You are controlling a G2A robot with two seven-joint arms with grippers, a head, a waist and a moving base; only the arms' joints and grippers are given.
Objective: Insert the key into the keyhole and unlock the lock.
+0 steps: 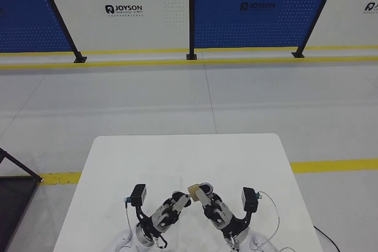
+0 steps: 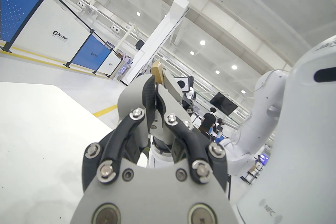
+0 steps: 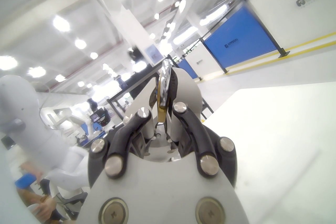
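My right gripper (image 3: 168,78) clamps the lock (image 3: 163,88) at the table's (image 1: 176,151) 6 o'clock, left gripper (image 2: 157,89) pinched shut beside it; key hidden, I reckon mid-insertion

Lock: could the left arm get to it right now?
Probably yes: the lock is clamped in the right arm's jaws, just past the left arm's shut jaws, with nothing between them.

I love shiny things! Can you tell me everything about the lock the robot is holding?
The lock is a small padlock with a brass-yellow body and a shiny silver metal part along one side. It is held up off the white table, near the table's front edge, pinched edge-on in the right gripper. The left gripper is close beside it.
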